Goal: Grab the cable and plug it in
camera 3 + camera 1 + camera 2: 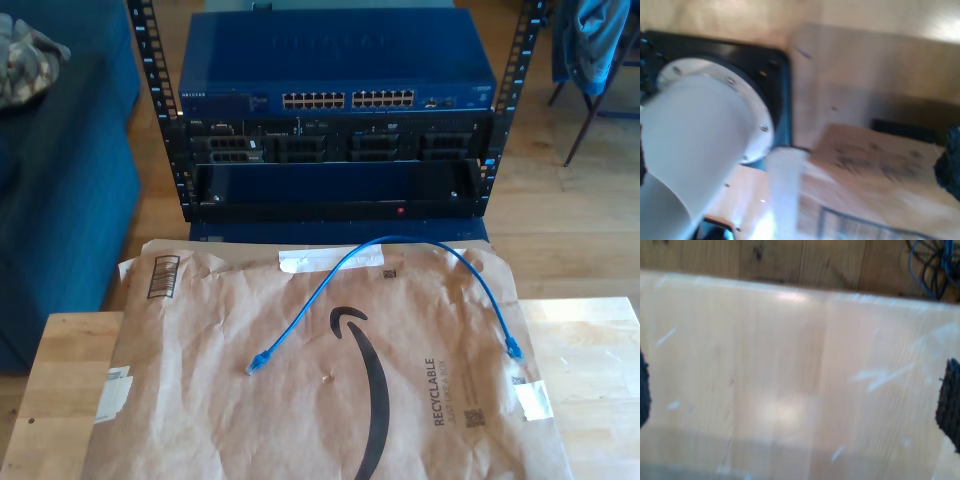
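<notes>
Currently the cable (400,262) lies in an arch on the brown paper mailer (330,400), in front of the blue network switch (335,70) in its rack (330,150), with a plug at each end resting on the paper. My second gripper (797,395) hangs over bare light wood table (790,365), fingers wide apart. My first gripper is open; one dark pad (950,160) shows beside a white arm segment (695,140).
</notes>
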You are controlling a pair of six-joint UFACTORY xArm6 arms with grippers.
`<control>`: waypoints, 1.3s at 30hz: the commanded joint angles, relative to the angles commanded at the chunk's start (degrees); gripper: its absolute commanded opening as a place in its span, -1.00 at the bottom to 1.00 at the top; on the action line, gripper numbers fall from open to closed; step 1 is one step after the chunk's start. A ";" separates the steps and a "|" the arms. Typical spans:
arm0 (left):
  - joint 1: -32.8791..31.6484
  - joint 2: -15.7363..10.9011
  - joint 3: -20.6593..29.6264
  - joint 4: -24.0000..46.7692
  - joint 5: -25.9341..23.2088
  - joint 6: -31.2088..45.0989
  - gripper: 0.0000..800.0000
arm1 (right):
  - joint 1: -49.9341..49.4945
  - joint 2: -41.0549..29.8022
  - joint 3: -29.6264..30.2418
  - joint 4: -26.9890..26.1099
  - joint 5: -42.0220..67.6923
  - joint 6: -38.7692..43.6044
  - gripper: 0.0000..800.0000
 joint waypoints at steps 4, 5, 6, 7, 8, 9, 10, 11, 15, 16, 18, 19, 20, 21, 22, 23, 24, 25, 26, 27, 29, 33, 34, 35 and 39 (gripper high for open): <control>-3.16 2.11 -2.11 -3.87 0.09 -3.60 1.00 | 9.76 0.18 -1.05 0.00 1.93 5.98 0.99; -4.04 2.55 -2.73 -4.57 0.09 -4.48 1.00 | 12.48 0.18 -1.05 0.00 1.93 7.12 0.99; -4.92 3.08 -3.25 -5.27 0.09 -5.71 1.00 | 15.12 0.18 -1.14 0.00 2.02 8.35 0.99; -5.98 3.52 -3.87 -5.80 0.09 -7.21 1.00 | 17.85 0.18 -1.41 0.00 2.11 10.20 0.99; -7.30 3.69 -4.48 -6.15 0.09 -8.62 1.00 | 20.66 0.18 -1.85 0.00 2.46 12.04 0.99; -8.88 3.78 -5.01 -6.24 0.09 -10.11 1.00 | 23.38 0.18 -2.29 0.00 3.25 13.63 0.99; -10.81 3.78 -5.45 -6.24 0.09 -11.69 1.00 | 25.76 0.44 -3.08 0.00 3.78 14.77 0.99; -13.01 3.96 -5.98 -6.24 0.09 -13.54 1.00 | 27.78 1.14 -3.87 0.00 3.87 15.74 0.99; -21.45 5.36 -7.74 -6.24 0.00 -20.75 1.00 | 38.95 6.07 -8.00 0.00 3.69 21.36 0.99; -23.47 5.63 -8.35 -6.24 0.00 -22.24 1.00 | 41.23 7.47 -8.97 0.00 3.60 22.15 0.99; -26.73 6.59 -9.32 -6.24 -0.09 -25.41 1.00 | 45.63 10.29 -10.99 0.00 3.16 24.44 0.99; -27.69 7.03 -10.11 -6.24 -0.09 -26.81 1.00 | 47.74 12.13 -11.96 0.00 3.08 25.49 0.99; -28.22 7.65 -10.99 -6.24 -0.09 -27.87 1.00 | 49.85 13.89 -13.27 0.00 2.99 26.11 0.99; -28.40 7.91 -11.52 -6.24 -0.09 -28.31 1.00 | 51.52 15.56 -14.51 0.09 2.99 26.46 0.99; -28.40 8.18 -11.87 -6.24 -0.26 -28.48 1.00 | 53.36 16.97 -15.74 0.09 2.99 26.64 0.99; -28.48 8.26 -12.04 -6.24 -0.44 -28.57 1.00 | 55.30 18.20 -16.79 0.09 2.99 26.64 0.99; -28.48 8.35 -12.22 -6.24 -0.44 -28.57 1.00 | 56.97 19.52 -18.11 0.09 2.99 26.64 0.99; -28.48 8.35 -12.48 -6.24 -0.44 -28.66 1.00 | 58.64 21.10 -19.25 0.00 2.90 26.99 0.99; -28.48 8.35 -12.57 -6.24 -0.44 -28.66 1.00 | 60.31 22.77 -20.48 0.00 2.64 27.87 0.99; -28.40 8.35 -12.57 -6.24 -0.62 -28.66 1.00 | 61.80 24.35 -21.45 0.00 2.02 28.66 0.99; -28.40 8.35 -12.57 -6.24 -0.62 -28.66 1.00 | 63.74 26.99 -22.59 0.00 -0.18 29.98 1.00; -28.31 8.88 -12.57 -6.24 -0.79 -28.66 1.00 | 67.69 31.21 -24.00 0.00 -4.92 30.42 0.99; -28.40 9.14 -12.57 -6.24 -0.79 -28.84 1.00 | 68.22 32.62 -24.62 0.00 -5.54 30.42 0.99; -28.40 9.32 -12.66 -6.24 -0.88 -29.01 1.00 | 68.48 34.20 -25.49 0.00 -6.07 30.42 0.99; -28.40 9.41 -12.66 -6.24 -0.88 -29.10 1.00 | 69.01 40.18 -29.01 -0.09 -6.68 33.32 0.99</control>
